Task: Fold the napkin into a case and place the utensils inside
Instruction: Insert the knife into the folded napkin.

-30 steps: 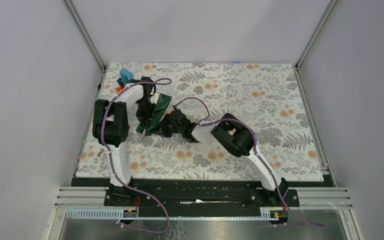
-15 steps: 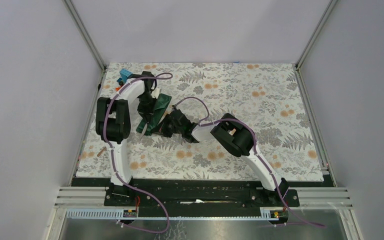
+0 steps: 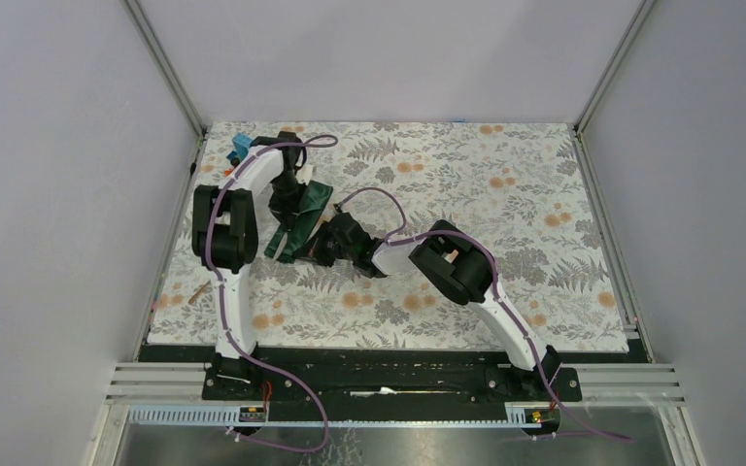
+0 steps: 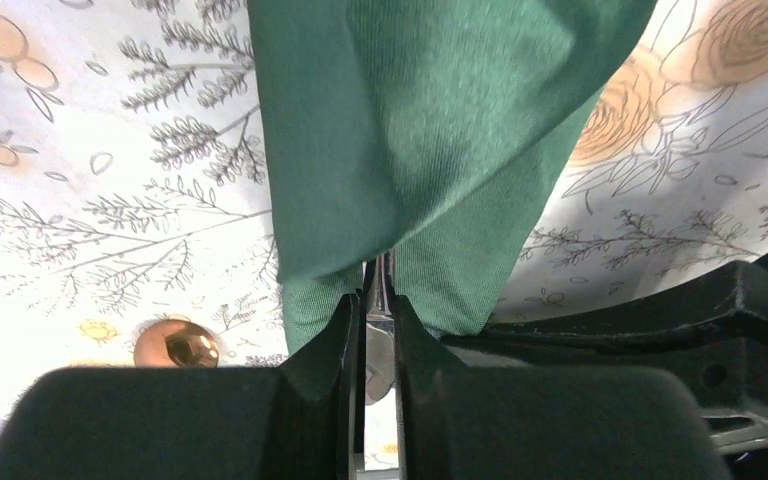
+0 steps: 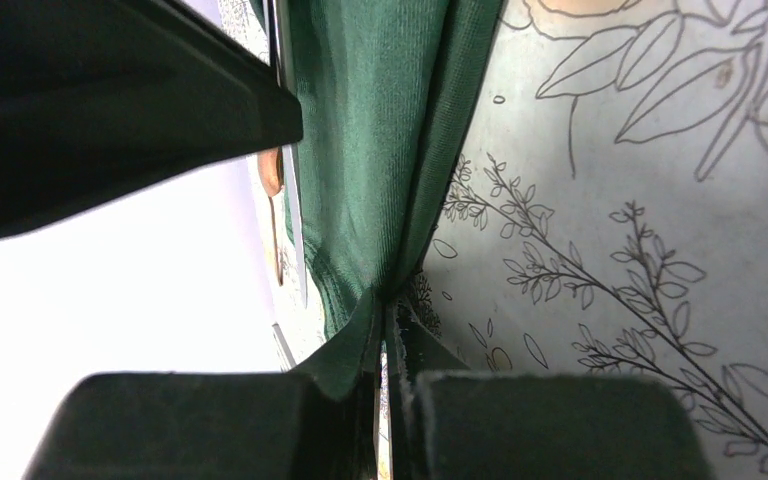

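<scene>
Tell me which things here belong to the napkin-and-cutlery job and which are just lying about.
Job: green napkin, pinched by the right claw; silvery utensil in the left claw; coppery spoon beside it.
Lying about: toy blocks at the far left corner; floral table covering.

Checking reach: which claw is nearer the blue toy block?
Left. The left claw is to the right of the toy block and closer to the bases; the right claw pinches the napkin farther toward the bases.

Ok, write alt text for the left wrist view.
The left tool pinches a slim silvery utensil whose far end is hidden under the dark green napkin, on the floral table covering. A coppery spoon bowl lies lower left; a black robot part crosses lower right.
</scene>
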Controlling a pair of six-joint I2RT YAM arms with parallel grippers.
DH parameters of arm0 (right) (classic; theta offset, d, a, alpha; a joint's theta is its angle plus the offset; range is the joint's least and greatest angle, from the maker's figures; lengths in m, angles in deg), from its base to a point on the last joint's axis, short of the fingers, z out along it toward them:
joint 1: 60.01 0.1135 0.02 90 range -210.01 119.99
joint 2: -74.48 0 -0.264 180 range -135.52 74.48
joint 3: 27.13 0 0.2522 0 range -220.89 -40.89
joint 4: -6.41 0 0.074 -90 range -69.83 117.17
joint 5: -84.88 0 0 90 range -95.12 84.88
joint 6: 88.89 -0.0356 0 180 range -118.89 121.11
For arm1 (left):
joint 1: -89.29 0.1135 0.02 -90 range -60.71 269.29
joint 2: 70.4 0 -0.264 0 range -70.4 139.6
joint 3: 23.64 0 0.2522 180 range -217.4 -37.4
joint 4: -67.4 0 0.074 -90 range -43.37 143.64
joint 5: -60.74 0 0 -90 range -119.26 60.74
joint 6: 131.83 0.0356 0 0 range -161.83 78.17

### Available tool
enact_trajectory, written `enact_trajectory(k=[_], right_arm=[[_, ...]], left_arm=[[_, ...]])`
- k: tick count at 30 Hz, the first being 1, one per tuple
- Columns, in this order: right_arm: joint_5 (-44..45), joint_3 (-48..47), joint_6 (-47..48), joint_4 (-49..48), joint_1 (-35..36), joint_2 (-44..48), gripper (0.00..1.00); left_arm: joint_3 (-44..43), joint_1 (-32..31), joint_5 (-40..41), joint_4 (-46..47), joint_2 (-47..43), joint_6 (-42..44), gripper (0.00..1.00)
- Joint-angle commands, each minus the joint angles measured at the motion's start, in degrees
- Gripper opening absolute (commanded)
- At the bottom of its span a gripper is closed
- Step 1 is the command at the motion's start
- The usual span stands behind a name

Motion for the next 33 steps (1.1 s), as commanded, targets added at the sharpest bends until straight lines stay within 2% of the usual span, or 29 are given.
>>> enact_trajectory(k=[1,24,33], right_arm=[[1.39,0.46,2.8,5.06,1.14,-0.07,0.0],[0.66,0.54,3.91,5.66,1.15,-0.15,0.0],[0.43,0.13,4.22,6.03,1.19,-0.33,0.0]], left_arm=[[-4.51,-0.36,0.89,-0.95,1.77,1.64,0.0],[-11.95,-1.41,4.52,0.09,6.85,6.16,0.0],[-10.82,-1.97,5.37,1.91,6.58,7.65,0.0]])
